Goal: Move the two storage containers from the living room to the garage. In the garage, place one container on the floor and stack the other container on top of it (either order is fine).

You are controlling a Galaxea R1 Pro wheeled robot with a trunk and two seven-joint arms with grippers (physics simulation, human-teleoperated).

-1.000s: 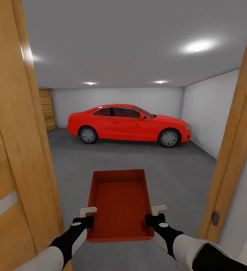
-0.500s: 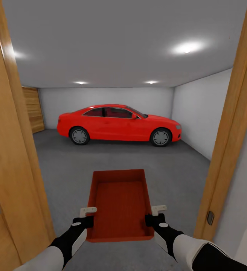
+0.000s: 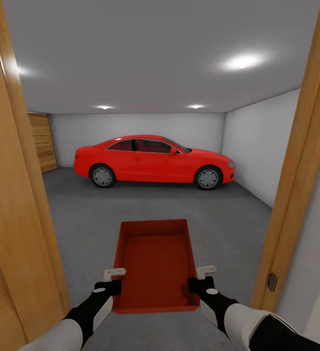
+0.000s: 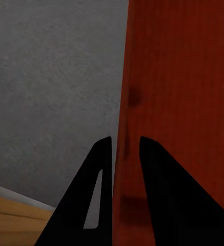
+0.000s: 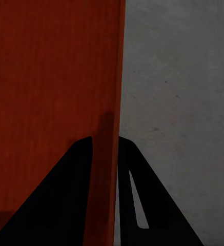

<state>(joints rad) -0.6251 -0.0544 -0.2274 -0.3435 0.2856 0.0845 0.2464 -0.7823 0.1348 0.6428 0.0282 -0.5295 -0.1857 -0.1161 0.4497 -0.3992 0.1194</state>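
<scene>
The left gripper (image 3: pixel 114 281) and right gripper (image 3: pixel 200 278) each pinch a side wall of one orange-red storage container (image 3: pixel 154 265), jaws closed on the thin wall, holding it level between wooden door frames (image 3: pixel 296 175). Beyond lies the grey garage floor (image 3: pixel 145 204), then a red car (image 3: pixel 152 162) before the white back wall (image 3: pixel 135 126).

The right gripper (image 5: pixel 105 154) pinches the orange-red container's (image 5: pixel 45 87) thin wall above the grey speckled floor (image 5: pixel 183 92).
</scene>
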